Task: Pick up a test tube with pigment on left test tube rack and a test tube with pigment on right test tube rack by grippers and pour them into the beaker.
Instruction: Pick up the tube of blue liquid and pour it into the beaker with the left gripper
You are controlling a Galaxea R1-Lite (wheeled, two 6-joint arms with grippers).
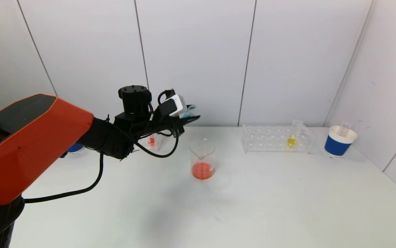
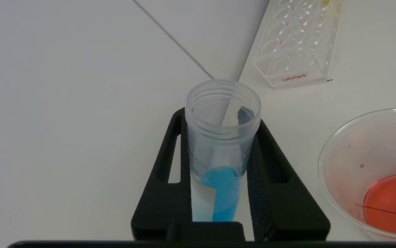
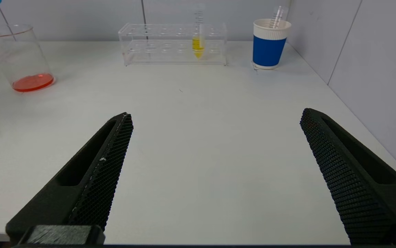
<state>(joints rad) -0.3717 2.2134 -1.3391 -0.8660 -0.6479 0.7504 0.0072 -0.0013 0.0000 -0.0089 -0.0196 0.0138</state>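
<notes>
My left gripper (image 1: 192,119) is shut on a clear test tube (image 2: 218,162) with blue pigment in it. The tube is nearly upright, up and to the left of the beaker (image 1: 202,160), mouth upwards, and the blue pigment sits low in it. A little red liquid is in the beaker (image 2: 373,172). The right test tube rack (image 1: 277,139) holds one tube of yellow pigment (image 1: 291,139). My left arm mostly hides the left rack; a tube of red pigment (image 1: 151,140) shows there. My right gripper (image 3: 216,113) is open and empty, well above the table in front of the right rack (image 3: 173,44).
A blue-and-white paper cup (image 1: 340,141) with an empty tube in it stands right of the right rack, near the side wall. Another blue cup (image 1: 75,148) peeks out behind my left arm. The back wall is close behind the racks.
</notes>
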